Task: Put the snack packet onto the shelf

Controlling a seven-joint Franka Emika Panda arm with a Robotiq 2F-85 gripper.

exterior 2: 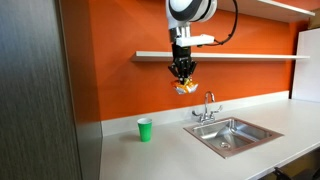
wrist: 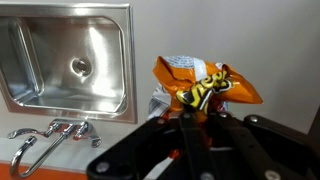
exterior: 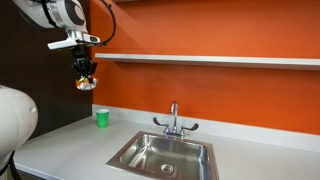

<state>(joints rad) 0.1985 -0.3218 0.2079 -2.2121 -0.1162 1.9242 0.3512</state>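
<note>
My gripper (exterior: 86, 76) hangs in the air in front of the orange wall, just below the long white shelf (exterior: 200, 59), and it is shut on the snack packet (exterior: 85, 84). In the other exterior view the gripper (exterior 2: 183, 76) holds the orange and yellow snack packet (exterior 2: 186, 88) under the shelf (exterior 2: 240, 56). In the wrist view the crumpled snack packet (wrist: 205, 85) sticks out from between my shut fingers (wrist: 186, 125), high above the countertop.
A small green cup (exterior: 101, 118) (exterior 2: 145, 129) stands on the grey countertop (exterior: 70, 145) by the wall. A steel sink (exterior: 165, 154) (wrist: 70, 60) with a faucet (exterior: 174, 122) (exterior 2: 207, 106) is set in the counter. A dark cabinet side (exterior 2: 40, 90) stands close by.
</note>
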